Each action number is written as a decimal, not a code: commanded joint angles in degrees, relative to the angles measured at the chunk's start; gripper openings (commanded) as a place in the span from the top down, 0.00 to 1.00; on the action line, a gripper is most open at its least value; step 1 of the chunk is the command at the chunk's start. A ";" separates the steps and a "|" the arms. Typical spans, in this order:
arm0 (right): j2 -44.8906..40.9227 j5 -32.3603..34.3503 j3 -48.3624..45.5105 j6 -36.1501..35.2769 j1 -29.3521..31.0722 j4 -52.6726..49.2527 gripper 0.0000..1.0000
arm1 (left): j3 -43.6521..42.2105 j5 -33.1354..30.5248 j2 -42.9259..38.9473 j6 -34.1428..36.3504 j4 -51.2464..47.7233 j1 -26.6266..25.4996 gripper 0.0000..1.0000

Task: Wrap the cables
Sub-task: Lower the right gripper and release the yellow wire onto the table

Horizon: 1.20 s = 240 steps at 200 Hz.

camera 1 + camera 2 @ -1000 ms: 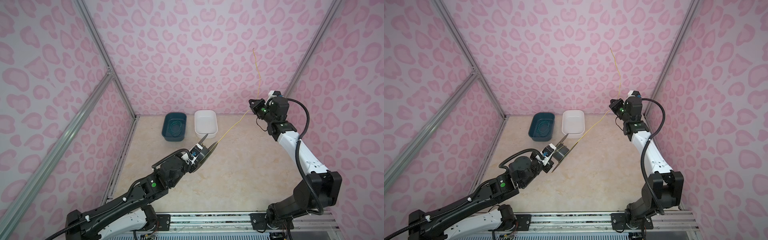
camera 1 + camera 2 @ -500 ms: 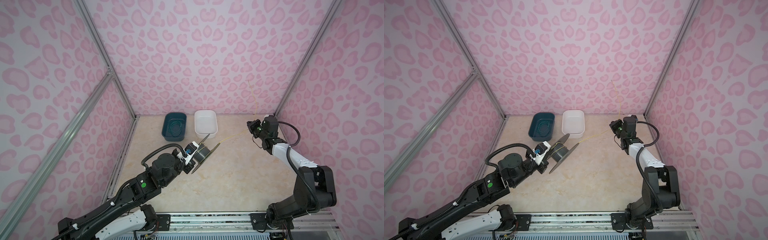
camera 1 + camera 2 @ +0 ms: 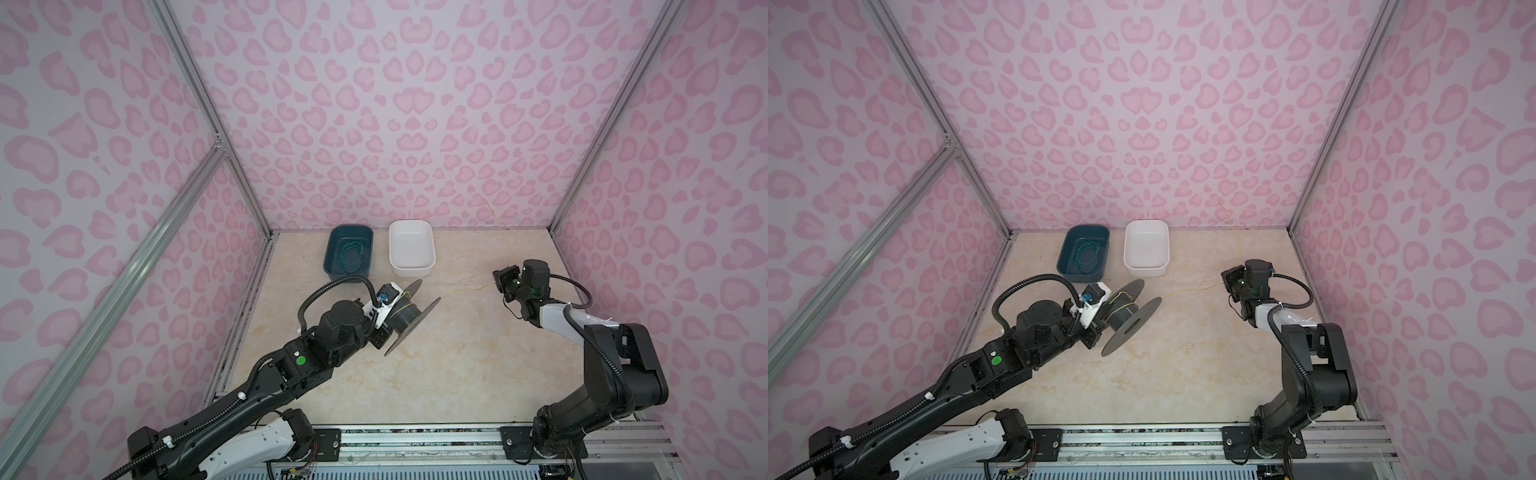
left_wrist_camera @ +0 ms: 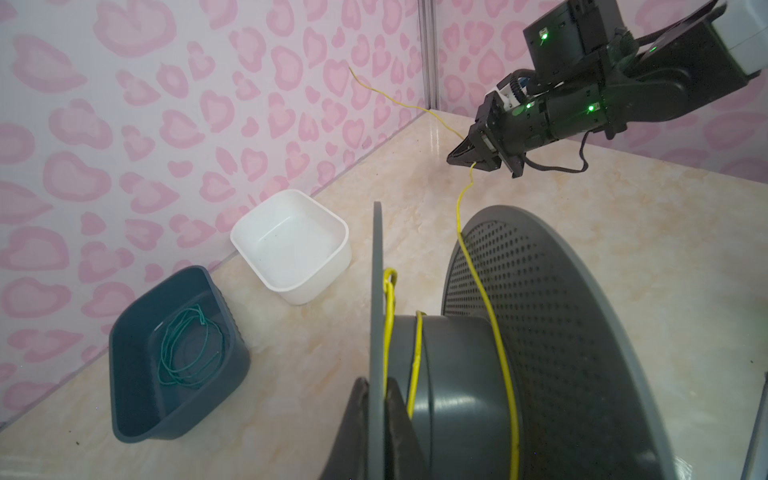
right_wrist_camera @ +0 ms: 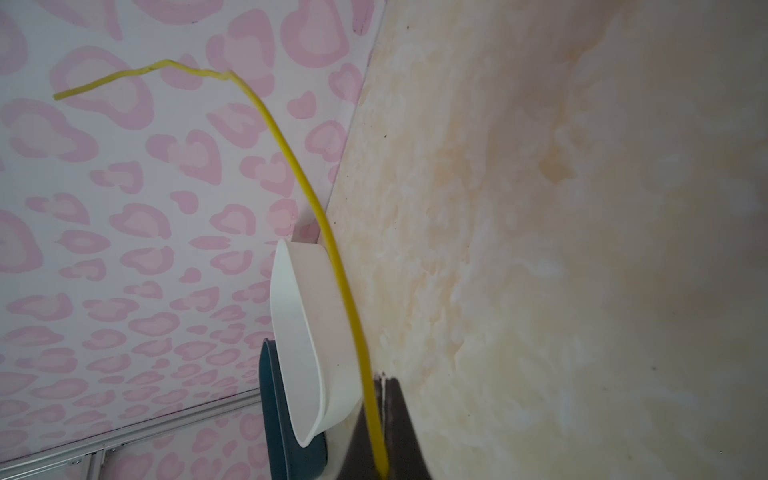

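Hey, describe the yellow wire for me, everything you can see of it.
The yellow wire is very thin, bright and flexible-looking. One end hooks at a flange edge of the dark grey spool, held by the left gripper; a couple of turns lie on the hub. From there it runs loosely to the shut right gripper, which pinches it, and its kinked tail sticks up beyond.

white bin (image 3: pixel 412 271), teal bin (image 3: pixel 330 257) beside it, green coil (image 3: pixel 351 254) inside, yellow wire (image 4: pixel 483 291), grey dotted spool (image 4: pixel 561 332), pink-spotted walls (image 3: pixel 395 104), beige marbled floor (image 3: pixel 457 365)

My left arm (image 3: pixel 278 376) is black with a green dot (image 3: pixel 300 360), white shell (image 3: pixel 253 446) at lower left; my right gripper (image 4: pixel 455 159) is black.
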 commanded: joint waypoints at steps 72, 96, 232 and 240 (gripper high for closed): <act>4.81 -4.86 -3.28 -10.14 -0.55 -1.03 0.86 | -2.25 0.80 1.83 -5.77 -4.99 -1.01 0.96; 7.25 -5.10 2.81 -14.50 -0.78 -6.95 0.81 | -0.10 2.49 6.16 -5.47 -11.47 -1.01 0.96; 19.98 2.33 44.40 -56.69 3.35 -58.99 0.57 | 1.45 9.50 7.16 -2.04 -21.82 -1.01 0.97; 21.29 3.74 46.01 -57.79 4.10 -60.43 0.56 | 1.72 9.83 7.21 -2.13 -22.20 -1.06 0.96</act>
